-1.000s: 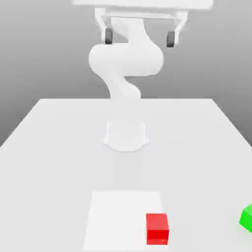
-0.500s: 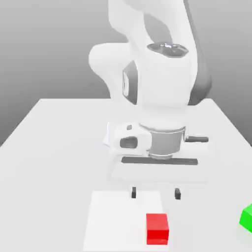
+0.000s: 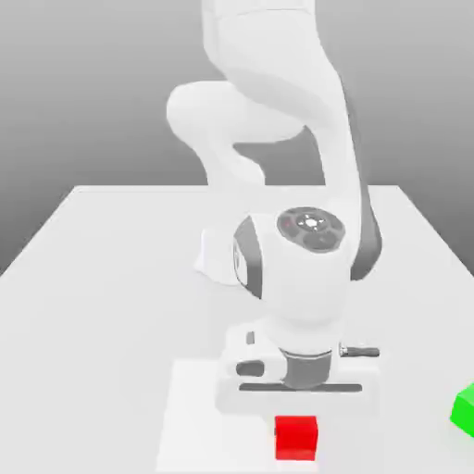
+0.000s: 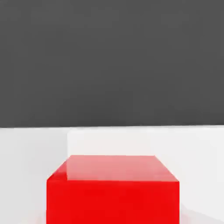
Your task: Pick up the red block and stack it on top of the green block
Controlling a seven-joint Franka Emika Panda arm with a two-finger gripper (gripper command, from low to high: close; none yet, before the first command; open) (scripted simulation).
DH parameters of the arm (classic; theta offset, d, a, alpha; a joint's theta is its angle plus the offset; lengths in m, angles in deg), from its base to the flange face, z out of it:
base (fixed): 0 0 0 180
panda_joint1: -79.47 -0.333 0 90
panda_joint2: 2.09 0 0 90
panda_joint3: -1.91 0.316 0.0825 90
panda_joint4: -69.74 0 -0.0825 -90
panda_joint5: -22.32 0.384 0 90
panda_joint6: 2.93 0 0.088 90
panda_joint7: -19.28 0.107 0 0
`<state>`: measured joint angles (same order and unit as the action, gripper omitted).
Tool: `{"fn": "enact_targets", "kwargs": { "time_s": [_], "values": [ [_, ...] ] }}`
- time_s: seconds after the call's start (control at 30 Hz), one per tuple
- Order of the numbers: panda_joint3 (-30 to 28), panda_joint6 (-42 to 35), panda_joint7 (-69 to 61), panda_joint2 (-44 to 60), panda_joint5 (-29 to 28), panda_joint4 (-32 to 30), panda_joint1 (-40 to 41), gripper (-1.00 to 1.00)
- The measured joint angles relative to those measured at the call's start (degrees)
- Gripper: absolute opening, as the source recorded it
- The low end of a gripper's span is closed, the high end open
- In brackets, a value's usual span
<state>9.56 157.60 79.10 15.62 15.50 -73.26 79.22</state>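
Okay so, progress check — I'd call this the grasp stage, with the actual stacking all left to do. The end effector [image 3: 296,431] is right down at the small, matte, bright red cube [image 3: 296,444], and it's clenched on that cube as far as I can judge. The hand hides part of the cube's top in the exterior view, and the hand view has the cube up close.

The red one sits low by the exterior view's right side of a flat white patch [image 3: 199,430] on the pale surface [image 3: 83,370]; can't tell if there's any lift yet. The small, matte, bright green cube [image 3: 466,411] is well apart from it, partly cut off at the exterior view's right edge, with nothing stacked on the part I can see.

So what's left: lift, carry across, line up over green, lower, let go. Main risk, I'd guess, is an off-centre drop — could tip right off.
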Motion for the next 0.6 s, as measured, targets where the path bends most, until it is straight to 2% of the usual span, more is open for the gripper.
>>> {"fn": "enact_targets", "kwargs": {
  "time_s": [0.13,0.47,0.6],
  "values": [
    [2.2,-6.0,-0.4,-6.1,2.3,-0.2,-0.3,-1.0],
    [10.7,-15.0,19.3,-3.3,-0.9,10.7,-16.7,-1.0],
    [9.3,-10.7,24.1,2.7,-4.7,12.4,-20.4,-1.0]
  ]
}}
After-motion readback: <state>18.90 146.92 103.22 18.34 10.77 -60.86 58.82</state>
